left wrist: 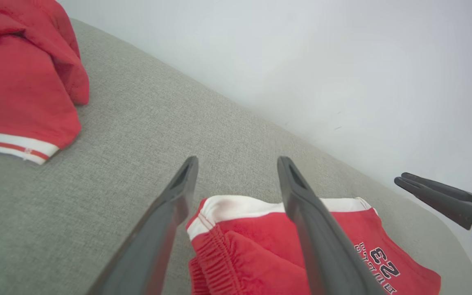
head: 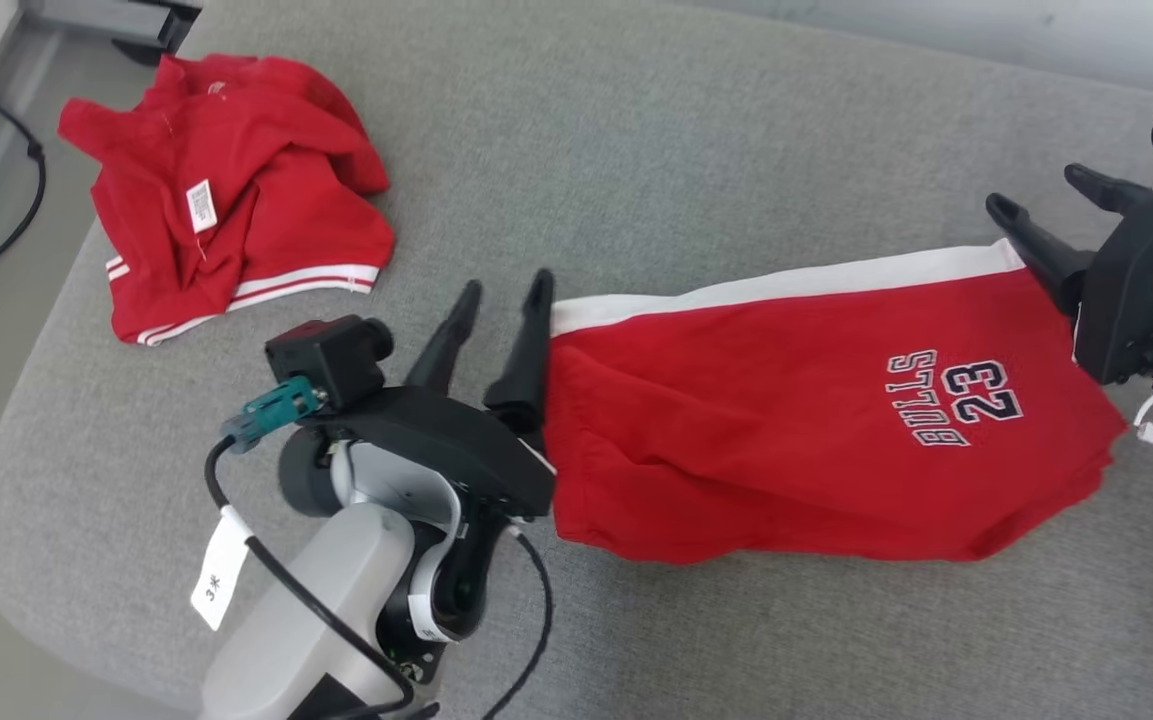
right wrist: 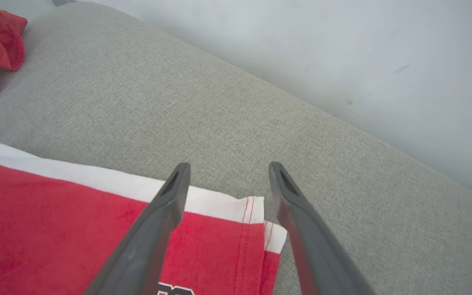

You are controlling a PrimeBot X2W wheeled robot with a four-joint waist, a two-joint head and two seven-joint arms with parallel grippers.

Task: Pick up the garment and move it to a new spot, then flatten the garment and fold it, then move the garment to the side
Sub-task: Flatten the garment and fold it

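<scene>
Red shorts point(head: 786, 420) lie folded, mid-right on the grey cushion point(head: 636, 130).
A crumpled shirt point(head: 236, 240) sits far left, well apart. The left gripper point(head: 506, 283), fingers spread and gripping nothing, straddles the elastic waistband corner. The shorts' long axis runs left to right: waistband left, hem right, white stripe along the far edge. The right gripper point(head: 1036, 188), likewise spread, straddles the hem corner.

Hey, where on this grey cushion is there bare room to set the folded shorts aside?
Most room: the grey cushion band beyond the white stripe of the shorts, between the crumpled red garment and the right gripper. A narrower bare strip runs along the near edge, right of the left gripper. Crowded: both shorts ends, beside the open grippers, and the far-left corner.
</scene>
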